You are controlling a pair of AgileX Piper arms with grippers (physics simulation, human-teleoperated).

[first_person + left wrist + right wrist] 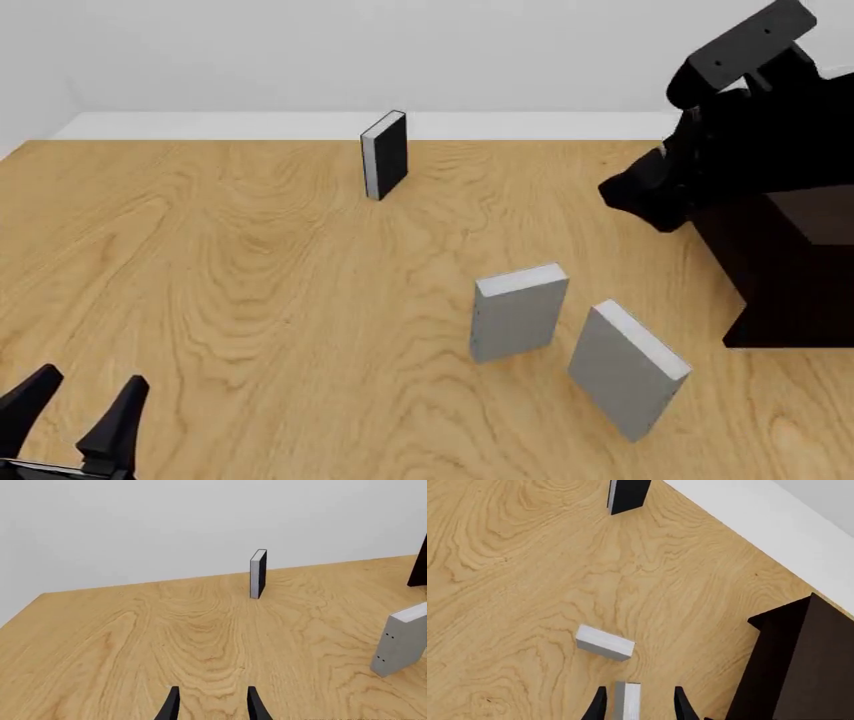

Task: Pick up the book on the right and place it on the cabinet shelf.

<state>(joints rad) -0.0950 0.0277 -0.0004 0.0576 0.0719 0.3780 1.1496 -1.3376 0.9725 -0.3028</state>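
Right wrist view: hovered high, right tool [635, 702] spread apart over the rightmost grey book [627, 369], upright on the desk [240, 290] beside the cabinet [787, 250]. Approach stage; needed descent and clamping.

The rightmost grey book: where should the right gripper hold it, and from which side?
Probably across its thin thickness at the top edge, coming from above. The grey book stands upright on the table, and the open right gripper hangs above, fingers either side.
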